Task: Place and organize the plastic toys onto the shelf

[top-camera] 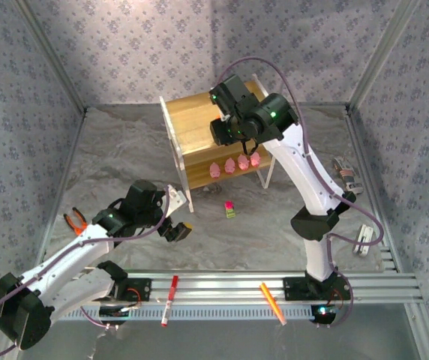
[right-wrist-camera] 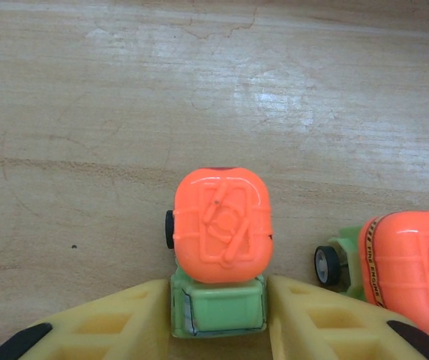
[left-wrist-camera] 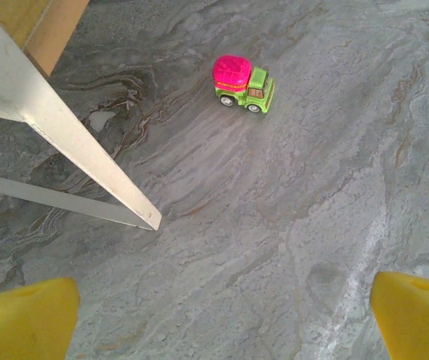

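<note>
One truck [right-wrist-camera: 222, 232] stands on the shelf board [right-wrist-camera: 199, 90], its cab between the jaws of the right gripper [right-wrist-camera: 218, 300] and touching both. A second truck [right-wrist-camera: 406, 262] stands just right of those jaws on the same board. On the table [left-wrist-camera: 289, 225], a third truck [left-wrist-camera: 244, 84] lies well ahead of the wide-apart jaws of the left gripper [left-wrist-camera: 218, 315], near their midline, with the shelf leg [left-wrist-camera: 72, 135] ahead and to their left.

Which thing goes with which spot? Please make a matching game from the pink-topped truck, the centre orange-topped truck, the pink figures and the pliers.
Things:
1. pink-topped truck
2. centre orange-topped truck
3. pink figures
4. pliers

Places:
A. in a row on the lower board of the shelf
B. held in the right tool
C. near the left edge of the table
D. on the table, in front of the shelf

Pairs: 1-D, 2-B, 3-A, 4-C
</note>
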Controlling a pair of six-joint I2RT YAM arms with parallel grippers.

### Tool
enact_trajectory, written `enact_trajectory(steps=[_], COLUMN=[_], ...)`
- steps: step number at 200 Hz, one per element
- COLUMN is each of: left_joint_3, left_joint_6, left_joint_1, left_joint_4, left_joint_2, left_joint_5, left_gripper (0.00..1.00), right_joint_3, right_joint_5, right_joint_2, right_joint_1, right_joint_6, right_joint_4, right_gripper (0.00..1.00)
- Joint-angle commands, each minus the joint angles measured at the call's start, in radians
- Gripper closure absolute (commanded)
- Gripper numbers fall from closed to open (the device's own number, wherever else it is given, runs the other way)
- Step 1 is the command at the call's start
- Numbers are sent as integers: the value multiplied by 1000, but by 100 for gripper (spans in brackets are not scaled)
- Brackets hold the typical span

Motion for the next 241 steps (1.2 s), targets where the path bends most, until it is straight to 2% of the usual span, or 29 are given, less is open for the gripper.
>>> enact_trajectory(steps=[1, 89, 147, 210, 241], left_joint_3=[-1, 5, 7, -1, -7], left_joint_6=[-8, -8, -18, -49, -79], left_joint_1=[-5, -15, -20, -35, -39], left_joint_4=[12, 27, 37, 70, 88], left_joint_2=[-2, 24, 46, 78, 81], left_joint_5=[8, 12, 9, 13, -16], left_gripper=[0, 0, 0, 0, 0], right_joint_3=[30, 63, 51, -113, -264], right_joint_5=[30, 72, 151, 231, 258], right_joint_2=[12, -12, -71, -194, -277], right_joint_1=[9, 28, 67, 135, 169], right_joint_6=[-18, -31, -23, 11, 45], right_joint_4=[-35, -53, -80, -44, 7], right_gripper=[59, 54, 53, 51, 50])
